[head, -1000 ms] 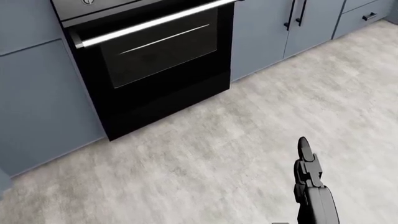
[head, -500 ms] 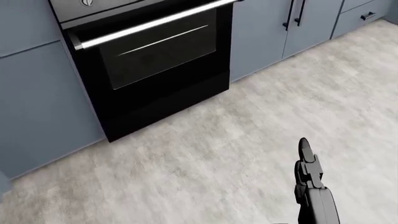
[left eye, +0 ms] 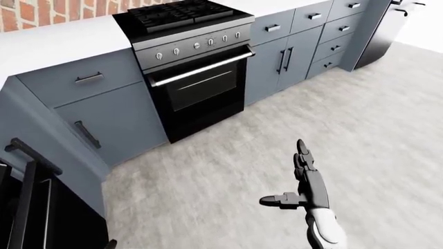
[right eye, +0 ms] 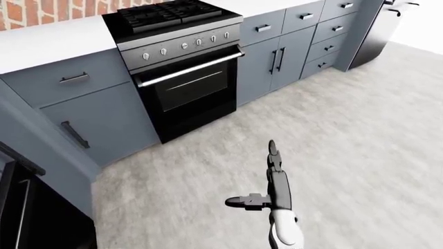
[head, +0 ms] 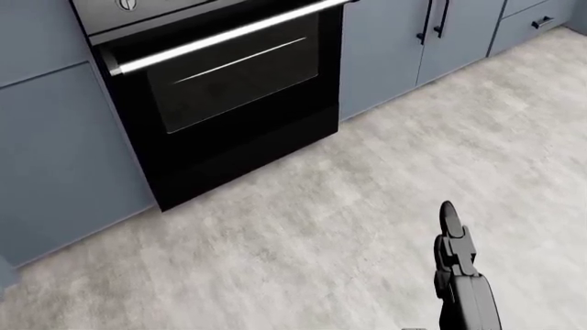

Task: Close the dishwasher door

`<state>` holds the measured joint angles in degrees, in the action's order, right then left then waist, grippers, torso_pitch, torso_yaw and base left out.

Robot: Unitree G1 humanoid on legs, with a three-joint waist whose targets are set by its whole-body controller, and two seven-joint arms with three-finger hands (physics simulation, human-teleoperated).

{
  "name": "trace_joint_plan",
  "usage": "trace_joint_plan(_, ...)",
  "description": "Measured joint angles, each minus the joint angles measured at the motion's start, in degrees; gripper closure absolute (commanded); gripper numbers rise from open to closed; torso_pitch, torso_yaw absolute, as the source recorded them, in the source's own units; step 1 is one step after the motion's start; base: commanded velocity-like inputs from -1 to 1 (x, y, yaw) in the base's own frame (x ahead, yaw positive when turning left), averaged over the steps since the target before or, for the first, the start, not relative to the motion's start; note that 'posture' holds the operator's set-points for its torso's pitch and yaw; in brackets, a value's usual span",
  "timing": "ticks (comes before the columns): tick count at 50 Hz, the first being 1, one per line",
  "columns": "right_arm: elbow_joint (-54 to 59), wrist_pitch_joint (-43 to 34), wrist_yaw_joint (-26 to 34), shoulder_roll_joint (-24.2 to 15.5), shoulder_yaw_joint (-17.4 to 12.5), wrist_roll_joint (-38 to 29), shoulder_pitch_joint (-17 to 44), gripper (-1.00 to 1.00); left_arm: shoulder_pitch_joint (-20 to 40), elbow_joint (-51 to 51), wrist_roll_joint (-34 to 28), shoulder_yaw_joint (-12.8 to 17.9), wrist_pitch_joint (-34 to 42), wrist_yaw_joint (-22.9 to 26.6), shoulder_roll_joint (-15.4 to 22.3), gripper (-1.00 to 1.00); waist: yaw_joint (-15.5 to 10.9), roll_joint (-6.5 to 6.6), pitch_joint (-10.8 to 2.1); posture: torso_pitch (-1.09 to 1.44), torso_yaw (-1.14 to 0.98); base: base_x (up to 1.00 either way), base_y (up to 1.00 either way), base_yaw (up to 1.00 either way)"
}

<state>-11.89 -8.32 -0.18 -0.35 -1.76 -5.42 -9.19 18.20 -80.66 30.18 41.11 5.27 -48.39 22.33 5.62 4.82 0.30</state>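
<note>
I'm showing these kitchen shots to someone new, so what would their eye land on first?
Most likely the black oven with its long silver handle, set among blue-grey cabinets at the upper middle of the left-eye view. Next, the robot's right hand, open with fingers stretched out over the pale floor at the lower middle. A dark appliance with bar handles sits at the bottom left corner; whether it is the dishwasher cannot be told.

You've got one oven [left eye: 201, 91], six knobs [left eye: 199, 45] on it, one hob [left eye: 181, 13], one hand [left eye: 305, 174] at 5 o'clock, three fingers [left eye: 301, 148] counted.
</note>
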Motion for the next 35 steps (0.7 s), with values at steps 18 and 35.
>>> trace_joint_plan(18,0.15,-0.07,-0.02,0.01,-0.02,-0.09,0.04,-1.0,-1.17,0.0,0.63,0.83,0.33,-0.62,0.83,-1.0,0.06,0.06,0.08,0.0,0.0,0.0,0.0,0.0)
trace_joint_plan(35,0.39,0.36,-0.01,0.03,0.01,-0.03,-0.15,-1.0,-2.53,-0.07,1.79,1.71,0.41,-1.0,1.8,-1.0,-0.08,0.15,0.22,0.0,0.0,0.0,0.0,0.0)
